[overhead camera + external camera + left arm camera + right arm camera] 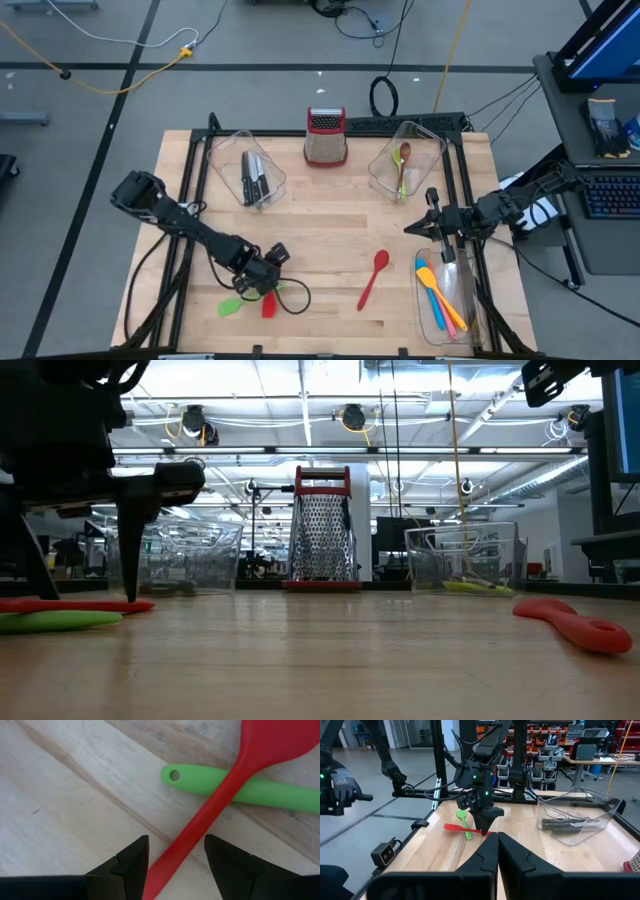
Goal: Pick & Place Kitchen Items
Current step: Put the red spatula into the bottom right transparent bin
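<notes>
The slim red silicone spatula (210, 815) lies on the wooden desk (330, 240) near its front left, crossed over a flat green silicone spatula (250, 790). The left tool (176, 865) straddles its handle, jaws wide. Close squarely on red alone, then lift straight. The right tool (497, 851) waits pinched closed near the right edge.

A lab: concrete floor (90, 110), floor cables (110, 45), parts shelves (540, 735).

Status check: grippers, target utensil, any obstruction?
Left gripper open, straddling red spatula handle. It lies across green spatula. Right gripper shut, waiting.
</notes>
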`<control>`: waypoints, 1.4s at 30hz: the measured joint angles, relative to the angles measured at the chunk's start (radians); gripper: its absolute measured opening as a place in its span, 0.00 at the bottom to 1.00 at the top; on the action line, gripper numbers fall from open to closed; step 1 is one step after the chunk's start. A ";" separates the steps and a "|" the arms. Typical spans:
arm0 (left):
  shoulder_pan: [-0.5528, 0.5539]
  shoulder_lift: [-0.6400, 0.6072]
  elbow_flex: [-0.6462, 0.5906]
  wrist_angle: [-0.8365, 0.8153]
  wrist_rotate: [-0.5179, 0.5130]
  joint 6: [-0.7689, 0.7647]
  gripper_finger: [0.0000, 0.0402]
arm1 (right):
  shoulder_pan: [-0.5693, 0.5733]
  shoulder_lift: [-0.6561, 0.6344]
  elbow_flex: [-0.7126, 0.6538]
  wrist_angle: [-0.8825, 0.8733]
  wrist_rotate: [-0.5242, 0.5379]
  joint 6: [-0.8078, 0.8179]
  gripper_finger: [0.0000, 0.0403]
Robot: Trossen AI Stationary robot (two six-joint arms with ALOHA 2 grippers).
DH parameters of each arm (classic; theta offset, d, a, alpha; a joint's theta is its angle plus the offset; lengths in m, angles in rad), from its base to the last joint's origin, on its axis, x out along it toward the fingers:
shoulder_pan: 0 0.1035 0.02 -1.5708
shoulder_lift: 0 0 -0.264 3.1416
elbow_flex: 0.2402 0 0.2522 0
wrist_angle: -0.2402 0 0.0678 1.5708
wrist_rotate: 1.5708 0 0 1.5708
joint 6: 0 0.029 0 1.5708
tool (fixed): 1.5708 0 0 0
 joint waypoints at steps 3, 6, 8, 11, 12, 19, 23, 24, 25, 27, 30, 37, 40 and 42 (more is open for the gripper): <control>0.014 0.001 -0.001 0.006 0.012 0.030 0.50 | 0.000 0.000 0.000 0.000 0.000 0.010 0.00; 0.030 0.002 -0.001 0.008 0.060 0.085 0.50 | 0.000 0.000 0.000 0.000 0.000 0.014 0.00; 0.040 0.002 -0.002 0.007 0.091 0.109 0.50 | 0.000 0.000 0.000 -0.001 0.000 0.024 0.00; 0.055 0.002 -0.002 0.003 0.116 0.123 0.50 | 0.000 0.000 0.000 -0.001 0.000 0.041 0.00; 0.060 0.003 -0.002 -0.001 0.127 0.127 0.50 | 0.000 0.000 0.000 -0.001 0.000 0.044 0.00; 0.074 0.004 -0.002 -0.013 0.166 0.132 0.32 | 0.000 0.005 0.000 -0.001 0.000 0.062 0.00; 0.072 0.004 -0.003 -0.019 0.169 0.138 0.16 | 0.000 0.011 0.000 0.016 0.002 0.062 0.00; 0.072 0.004 -0.003 -0.019 0.175 0.146 0.12 | 0.000 0.013 0.000 0.023 0.002 0.062 0.00; 0.073 0.004 -0.003 -0.018 0.182 0.160 0.08 | 0.000 0.016 0.000 0.030 0.002 0.062 0.00; 0.070 0.004 -0.003 -0.019 0.188 0.190 0.04 | 0.000 0.022 0.000 0.044 0.001 0.062 0.00; 0.059 -0.009 -0.003 -0.035 0.158 0.191 0.04 | 0.000 0.028 0.000 0.043 0.001 0.062 0.00; 0.025 -0.122 0.023 -0.126 0.120 0.092 0.04 | 0.000 0.040 0.000 0.043 0.000 0.088 0.00; 0.012 -0.194 0.053 -0.150 0.088 0.043 0.01 | 0.000 0.043 0.000 0.043 0.000 0.088 0.00; 0.004 -0.243 0.065 -0.155 0.043 0.016 0.02 | 0.000 0.043 0.000 0.043 0.000 0.088 0.00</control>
